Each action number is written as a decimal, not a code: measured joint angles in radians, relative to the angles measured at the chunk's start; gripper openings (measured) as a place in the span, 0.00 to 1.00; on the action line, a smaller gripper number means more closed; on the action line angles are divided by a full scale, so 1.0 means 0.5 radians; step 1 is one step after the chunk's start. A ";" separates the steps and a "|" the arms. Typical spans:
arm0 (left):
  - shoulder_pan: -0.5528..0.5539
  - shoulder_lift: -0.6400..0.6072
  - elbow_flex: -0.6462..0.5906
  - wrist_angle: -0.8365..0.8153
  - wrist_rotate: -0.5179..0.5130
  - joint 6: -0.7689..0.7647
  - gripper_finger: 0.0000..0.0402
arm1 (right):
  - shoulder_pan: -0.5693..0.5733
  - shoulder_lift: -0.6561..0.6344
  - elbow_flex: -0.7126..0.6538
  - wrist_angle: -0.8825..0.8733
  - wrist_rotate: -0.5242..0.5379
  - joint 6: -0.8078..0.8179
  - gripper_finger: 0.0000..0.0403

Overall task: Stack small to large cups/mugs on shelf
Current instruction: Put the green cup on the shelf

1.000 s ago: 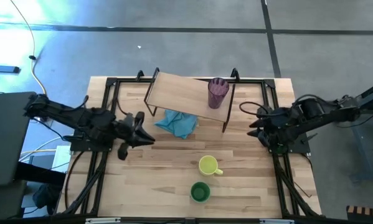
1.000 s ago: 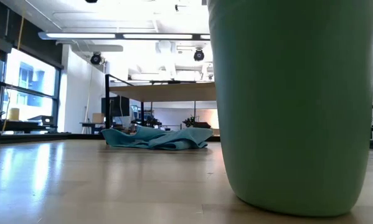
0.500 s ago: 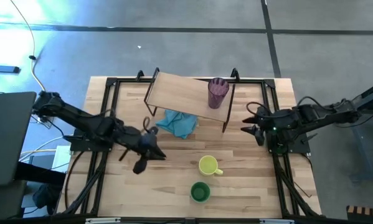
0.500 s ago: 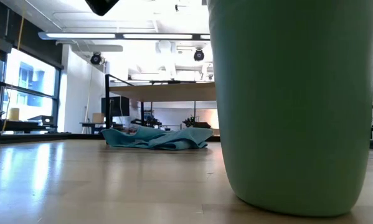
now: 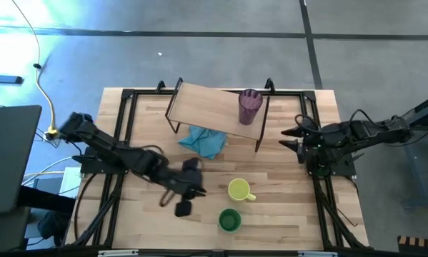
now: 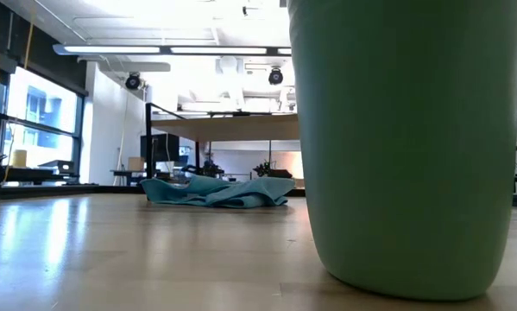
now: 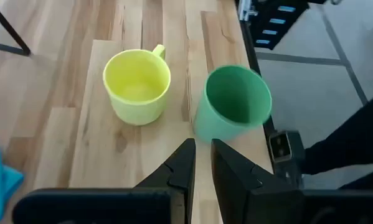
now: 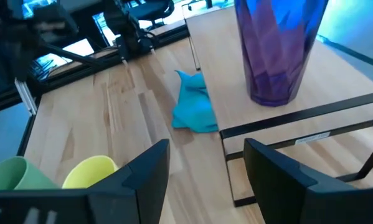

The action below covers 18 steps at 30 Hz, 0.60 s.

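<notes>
Reaching low toward the yellow mug, the left gripper is nearly closed, empty.

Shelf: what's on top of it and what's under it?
On the shelf: only the purple tumbler, upright near one end. Under it: a blue cloth, partly poking out onto the table; the board hides the rest of the space beneath from above.

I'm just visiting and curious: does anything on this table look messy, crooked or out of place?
Two things stand out. A blue cloth lies crumpled on the tabletop, partly under the shelf. The shelf itself sits at a slant to the table's edges. The purple tumbler, yellow mug and green cup all stand upright, nothing spilled.
</notes>
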 joint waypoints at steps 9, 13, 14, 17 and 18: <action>-0.003 0.547 0.694 -0.373 0.062 -0.149 0.10 | 0.000 -0.073 -0.001 -0.120 0.006 -0.027 0.49; -0.002 0.690 0.872 -0.491 0.099 -0.179 0.10 | 0.000 -0.107 -0.001 -0.164 -0.009 -0.023 0.49; -0.002 0.710 0.890 -0.555 0.099 -0.193 0.10 | 0.000 -0.111 -0.001 -0.165 -0.011 -0.021 0.49; -0.002 0.766 0.918 -0.563 0.102 -0.272 0.10 | 0.000 -0.145 -0.002 -0.189 -0.037 -0.020 0.49; -0.002 0.769 0.913 -0.607 0.105 -0.304 0.10 | 0.000 -0.151 -0.002 -0.187 -0.033 -0.020 0.49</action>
